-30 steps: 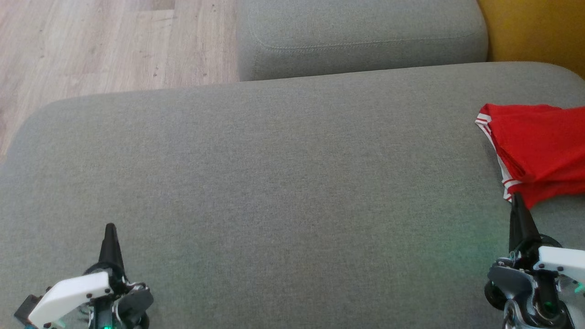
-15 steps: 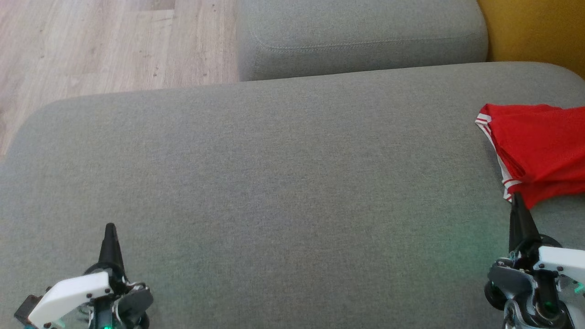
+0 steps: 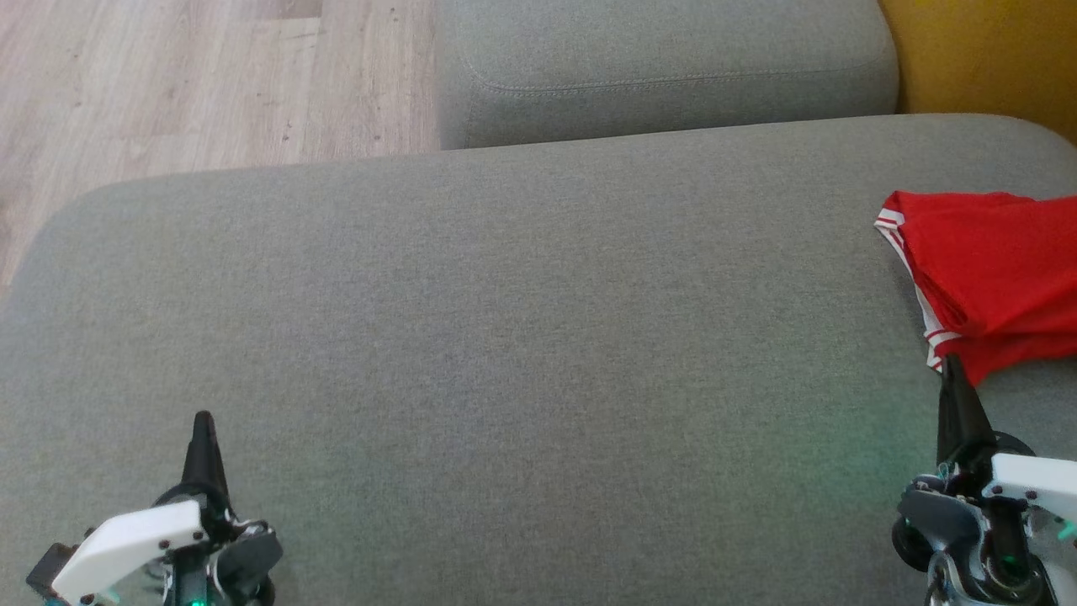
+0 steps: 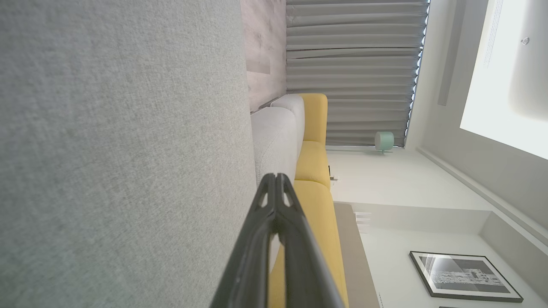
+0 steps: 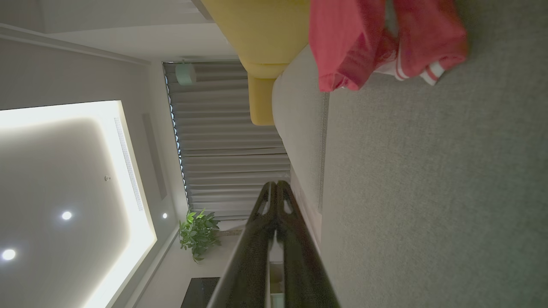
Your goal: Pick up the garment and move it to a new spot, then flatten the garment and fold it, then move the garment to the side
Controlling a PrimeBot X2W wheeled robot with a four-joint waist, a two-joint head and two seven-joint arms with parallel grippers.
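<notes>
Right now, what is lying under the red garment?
The red garment lies on the grey sofa cushion, near its right end. Grey fabric shows around its visible edges. Whether anything sits beneath it or between its folds is covered.

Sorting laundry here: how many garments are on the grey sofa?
1. A red garment with white-striped trim lies at the right end of the grey cushion, ahead of the right gripper; it runs past the picture's edge, so others may be hidden.

Head view looks down on sofa (image 3: 505,337), sharing garment (image 3: 993,269) with right wrist.
</notes>
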